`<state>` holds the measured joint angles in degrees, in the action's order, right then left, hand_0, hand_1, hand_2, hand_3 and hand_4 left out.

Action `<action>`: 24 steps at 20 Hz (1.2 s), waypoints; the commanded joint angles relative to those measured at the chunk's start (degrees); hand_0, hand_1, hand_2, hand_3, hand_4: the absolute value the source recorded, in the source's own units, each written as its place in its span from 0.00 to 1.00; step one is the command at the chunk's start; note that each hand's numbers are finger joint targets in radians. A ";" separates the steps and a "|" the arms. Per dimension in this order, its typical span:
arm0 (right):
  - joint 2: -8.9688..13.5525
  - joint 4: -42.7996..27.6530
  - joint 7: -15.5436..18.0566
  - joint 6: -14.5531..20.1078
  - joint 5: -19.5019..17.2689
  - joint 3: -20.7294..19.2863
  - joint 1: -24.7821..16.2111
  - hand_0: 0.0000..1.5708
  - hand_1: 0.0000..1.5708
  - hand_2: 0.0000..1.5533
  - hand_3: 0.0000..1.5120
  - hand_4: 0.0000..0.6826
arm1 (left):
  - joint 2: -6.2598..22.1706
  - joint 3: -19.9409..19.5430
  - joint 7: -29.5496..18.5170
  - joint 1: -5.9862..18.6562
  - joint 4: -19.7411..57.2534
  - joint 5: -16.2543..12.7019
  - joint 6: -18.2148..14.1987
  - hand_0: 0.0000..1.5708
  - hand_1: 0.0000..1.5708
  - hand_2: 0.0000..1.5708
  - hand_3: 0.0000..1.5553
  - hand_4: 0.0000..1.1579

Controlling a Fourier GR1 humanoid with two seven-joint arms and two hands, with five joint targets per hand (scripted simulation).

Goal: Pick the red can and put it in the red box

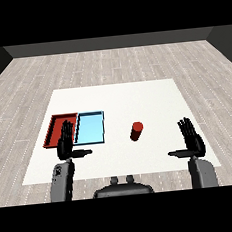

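Pick not begun. Red can (136,131) stands upright on the white table (151,94), well left of the right hand's (192,140) extended fingers; left hand (66,143) likewise spread, empty, overlapping the red tray (53,125). Next: right hand reaches leftward and curls round it.

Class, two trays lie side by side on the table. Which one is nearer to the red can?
The light blue tray. It lies between the red tray and the red can, so it is the nearer; the red tray lies farther left, beyond it.

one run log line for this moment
red can upright on table, untouched | red tray left of light blue tray | left robot hand open | right robot hand open
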<state>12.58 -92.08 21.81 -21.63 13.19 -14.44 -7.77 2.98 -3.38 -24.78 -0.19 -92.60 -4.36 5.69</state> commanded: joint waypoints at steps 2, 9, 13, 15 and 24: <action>-0.99 1.73 -0.68 -1.25 -0.61 -0.30 0.74 0.00 0.00 0.00 0.00 0.00 | -0.67 0.22 -2.29 -1.90 0.22 -0.78 1.07 0.00 0.00 0.00 0.00 0.00; -2.52 8.54 1.60 1.48 -5.37 1.18 6.45 0.00 0.00 0.00 0.00 0.00 | -0.83 -0.33 -2.60 -3.62 -1.36 -1.51 0.82 0.00 0.00 0.00 0.00 0.00; -4.38 4.71 -4.19 4.38 -4.93 2.94 8.44 0.00 0.00 0.00 0.00 0.00 | -0.78 -1.00 -4.33 1.29 5.07 -0.27 -0.15 0.00 0.00 0.00 0.00 0.00; -4.25 9.19 -3.06 3.51 -4.64 2.78 10.09 0.00 0.00 0.00 0.00 0.00 | 0.06 -0.62 3.11 -0.13 -3.44 -2.59 0.27 0.00 0.00 0.00 0.00 0.00; -6.27 14.34 -5.24 3.57 -1.70 3.52 14.05 0.00 0.00 0.00 0.00 0.00 | -1.26 -0.64 0.40 2.75 1.04 -1.29 -1.88 0.00 0.00 0.00 0.00 0.00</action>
<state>7.56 -82.11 14.97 -18.03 11.01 -11.23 4.60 2.32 -4.37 -25.60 0.48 -91.94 -6.33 5.44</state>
